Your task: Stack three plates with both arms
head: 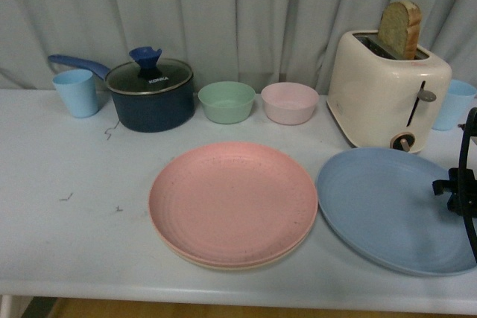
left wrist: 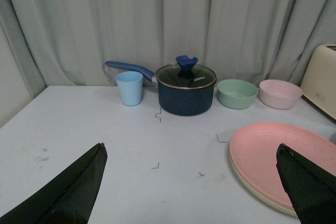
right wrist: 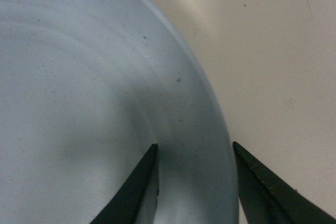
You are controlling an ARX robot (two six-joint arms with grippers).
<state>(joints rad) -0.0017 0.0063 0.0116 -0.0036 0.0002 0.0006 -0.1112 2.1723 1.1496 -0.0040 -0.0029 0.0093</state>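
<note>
The pink plate (head: pixel 232 200) lies at the table's middle on top of the beige plate (head: pixel 223 264), whose rim shows beneath it. To its right lies the blue plate (head: pixel 391 206), flat on the table. My right gripper (right wrist: pixel 194 148) is open, its fingers (right wrist: pixel 137 192) straddling the blue plate's (right wrist: pixel 79 87) rim from above; part of that arm (head: pixel 463 184) shows at the right edge of the front view. My left gripper (left wrist: pixel 191 148) is open above bare table, left of the pink plate (left wrist: pixel 273 153) and the beige rim (left wrist: pixel 262 198), holding nothing.
Along the back stand a light blue cup (head: pixel 76 92), a dark blue lidded pot (head: pixel 150 93), a green bowl (head: pixel 226 101), a pink bowl (head: pixel 289 102) and a cream toaster (head: pixel 387 87) with bread. Another blue cup (head: pixel 455 102) is behind the toaster.
</note>
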